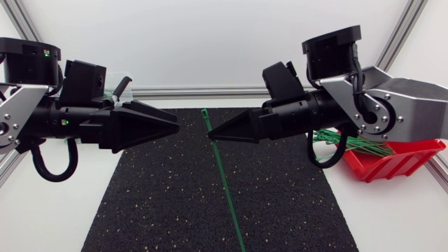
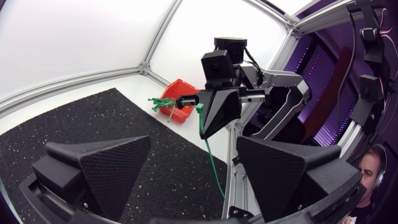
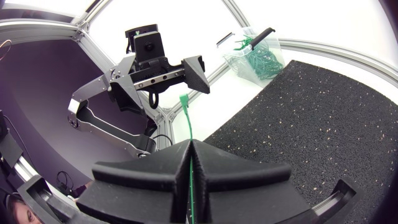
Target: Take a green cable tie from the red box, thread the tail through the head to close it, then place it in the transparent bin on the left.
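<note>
Sitting at the threading step: tie out of the box, not yet looped. Right gripper (image 1: 211, 134) clamping the green cable tie (image 1: 225, 183) just below its head (image 1: 205, 112), fingers pressed together on the strap, tail trailing down over the black mat (image 1: 154, 203). Left gripper (image 2: 193, 144) facing it close by, fingers spread apart, holding nothing. More ties lying in the red box (image 1: 395, 164); transparent bin (image 3: 255, 59) sitting beyond the left arm. Next, probably: catching the dangling tail with the left, bending it up, aiming it into the head. Needing tight alignment, given the small slot.
</note>
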`<action>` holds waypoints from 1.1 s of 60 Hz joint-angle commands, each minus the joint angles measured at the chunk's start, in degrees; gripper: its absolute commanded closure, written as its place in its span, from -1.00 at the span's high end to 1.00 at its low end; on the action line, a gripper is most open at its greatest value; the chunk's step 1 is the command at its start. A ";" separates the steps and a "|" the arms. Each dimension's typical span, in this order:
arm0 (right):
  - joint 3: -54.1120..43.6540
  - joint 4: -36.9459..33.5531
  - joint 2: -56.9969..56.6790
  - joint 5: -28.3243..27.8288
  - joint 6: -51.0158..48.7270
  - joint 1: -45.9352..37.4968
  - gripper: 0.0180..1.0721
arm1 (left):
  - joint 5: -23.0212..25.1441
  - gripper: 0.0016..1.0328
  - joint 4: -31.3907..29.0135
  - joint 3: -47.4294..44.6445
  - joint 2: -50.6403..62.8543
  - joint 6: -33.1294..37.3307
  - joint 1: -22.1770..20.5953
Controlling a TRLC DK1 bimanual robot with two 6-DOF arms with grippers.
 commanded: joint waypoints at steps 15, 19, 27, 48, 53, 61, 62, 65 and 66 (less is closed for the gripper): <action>-2.72 6.02 1.26 -1.43 6.86 -0.39 -0.89 | 5.52 0.76 12.34 2.44 5.11 -12.33 -2.93; -2.89 6.46 0.91 -1.52 7.03 -0.47 -0.89 | 5.52 0.76 14.10 2.53 5.99 -13.65 -3.90; -3.07 6.81 0.64 -1.52 7.38 -1.09 -0.89 | 5.61 0.57 14.89 2.71 7.40 -14.18 -5.48; -4.21 11.64 0.29 -1.96 11.16 -1.09 -0.89 | 5.43 0.09 15.24 2.53 7.49 -14.44 -7.94; -4.56 12.61 0.38 -1.87 11.87 -1.18 -0.89 | 5.43 -0.05 15.68 2.09 7.57 -14.62 -8.47; -4.65 12.61 0.38 -1.87 11.87 -0.83 -0.89 | 5.26 -0.15 15.76 2.09 7.75 -14.62 -8.73; -4.65 12.61 0.29 -1.87 11.87 -0.83 -0.89 | 5.26 -0.18 15.76 2.09 7.75 -14.71 -8.73; -4.74 12.61 0.12 -1.87 11.96 -0.74 -0.89 | 5.17 -0.30 16.03 2.18 8.01 -14.97 -8.73; -4.74 12.61 0.12 -1.96 11.96 -0.74 -0.89 | 5.08 -0.33 16.12 2.18 8.01 -14.97 -8.73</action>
